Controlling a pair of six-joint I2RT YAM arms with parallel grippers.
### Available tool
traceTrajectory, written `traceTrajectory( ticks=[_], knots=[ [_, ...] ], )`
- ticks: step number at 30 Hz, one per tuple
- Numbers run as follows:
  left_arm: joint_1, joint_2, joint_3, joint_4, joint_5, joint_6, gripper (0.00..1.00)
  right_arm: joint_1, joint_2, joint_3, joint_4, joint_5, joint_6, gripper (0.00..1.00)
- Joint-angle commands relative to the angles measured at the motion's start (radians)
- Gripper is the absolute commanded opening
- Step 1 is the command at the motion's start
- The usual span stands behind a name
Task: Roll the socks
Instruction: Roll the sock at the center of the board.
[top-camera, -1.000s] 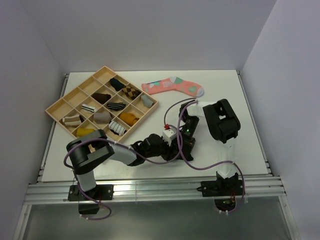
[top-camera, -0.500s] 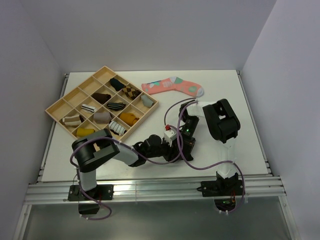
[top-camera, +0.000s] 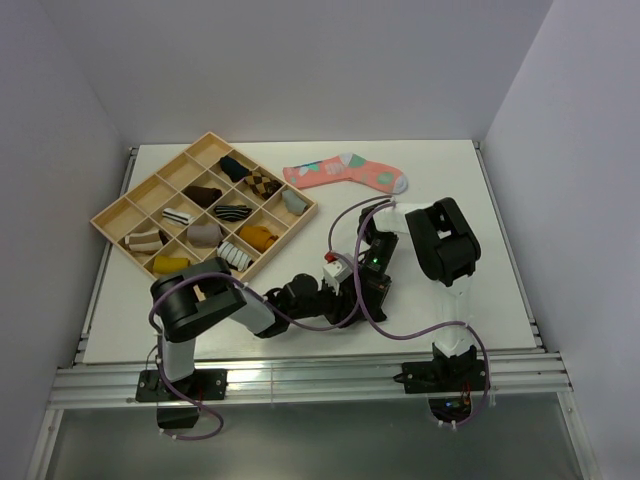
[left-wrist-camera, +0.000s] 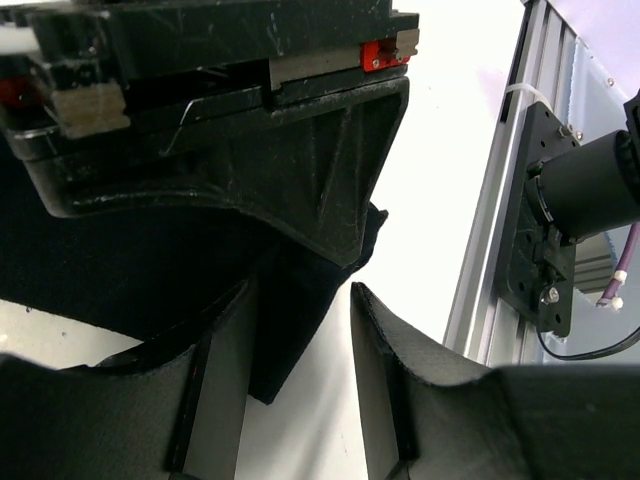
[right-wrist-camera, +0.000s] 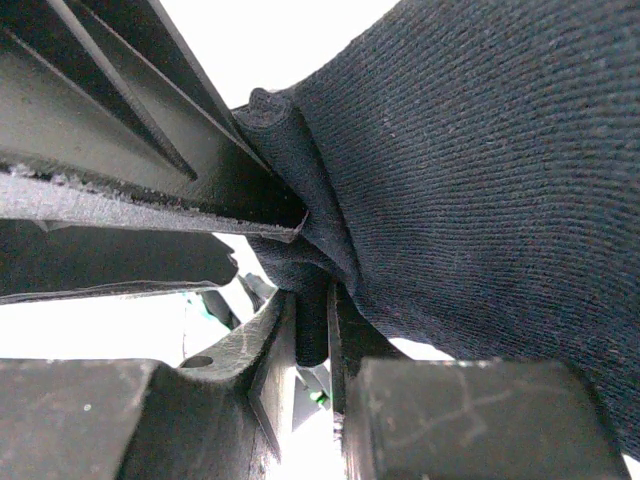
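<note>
The black sock (right-wrist-camera: 480, 150) hangs bunched between my two grippers near the table's front middle; in the top view the arms hide most of it. My right gripper (right-wrist-camera: 312, 320) is shut on a fold of its knit. My left gripper (left-wrist-camera: 300, 292) stands open just below the right one. A dark flap of the sock (left-wrist-camera: 290, 330) hangs between its fingers, close to the left pad (left-wrist-camera: 228, 390). In the top view the left gripper (top-camera: 335, 292) and the right gripper (top-camera: 366, 284) meet head to head. No loose mustard-yellow sock shows.
A wooden divided tray (top-camera: 118, 207) at the back left holds several small sock bundles. A pink patterned sock (top-camera: 345, 172) lies flat at the back centre. The aluminium rail of the table's front edge (left-wrist-camera: 500, 230) runs just right of my left gripper.
The left arm's upper link has swung to the right and its wrist has shifted slightly. The right arm and its hold on the black sock are unchanged.
</note>
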Motion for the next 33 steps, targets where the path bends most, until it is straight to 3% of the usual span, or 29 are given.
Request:
traceTrajectory(
  ticks=[1,22,24,31,33],
  knots=[
    [-0.006,0.029,-0.033,-0.006,0.019,-0.023,0.48,-0.002,-0.002,0.025,0.098,0.050,-0.002,0.05],
    [-0.077,0.032,0.035,-0.290,-0.193,0.065,0.44,-0.005,-0.007,0.014,0.109,0.072,0.012,0.05],
    [-0.077,0.031,0.029,-0.303,-0.202,0.065,0.39,-0.005,-0.014,0.011,0.115,0.075,0.012,0.05],
    [-0.077,0.058,0.049,-0.350,-0.190,0.050,0.00,-0.004,-0.039,-0.004,0.132,0.060,0.027,0.09],
    [-0.077,0.058,0.047,-0.362,-0.163,0.045,0.00,-0.004,-0.056,-0.015,0.152,0.055,0.035,0.13]
  ],
)
